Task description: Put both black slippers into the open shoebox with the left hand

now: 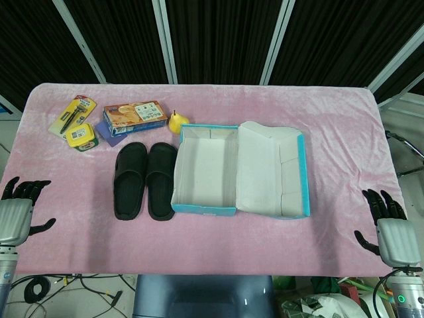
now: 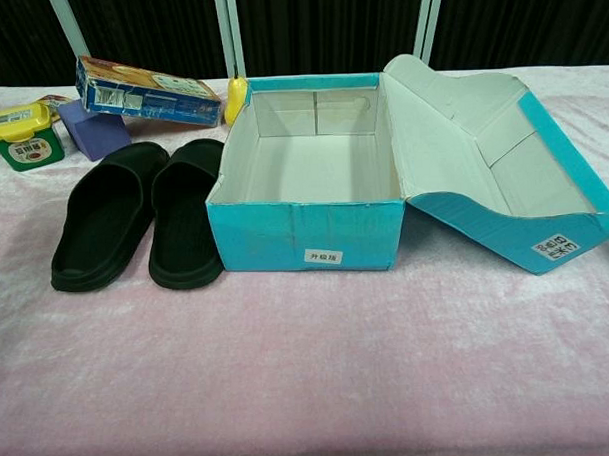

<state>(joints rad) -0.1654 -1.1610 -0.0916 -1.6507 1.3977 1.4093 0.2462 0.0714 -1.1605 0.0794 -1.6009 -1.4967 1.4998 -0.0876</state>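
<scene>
Two black slippers lie side by side on the pink cloth, the right one (image 1: 161, 179) (image 2: 188, 212) touching the box's left wall. The open teal shoebox (image 1: 205, 169) (image 2: 310, 228) is empty, with its lid (image 1: 275, 170) (image 2: 503, 171) folded out to the right. My left hand (image 1: 18, 207) is raised at the table's near left edge, fingers apart, holding nothing. Over at the near right edge my right hand (image 1: 389, 225) is likewise spread and empty. Neither hand shows in the chest view.
Behind the slippers lie an orange snack box (image 1: 134, 116) (image 2: 145, 91) on a purple block (image 1: 111, 132) (image 2: 93, 128), a yellow-lidded green tub (image 1: 83, 136) (image 2: 23, 136), a yellow carded pack (image 1: 73, 114) and a yellow pear-like fruit (image 1: 175, 122) (image 2: 237, 95).
</scene>
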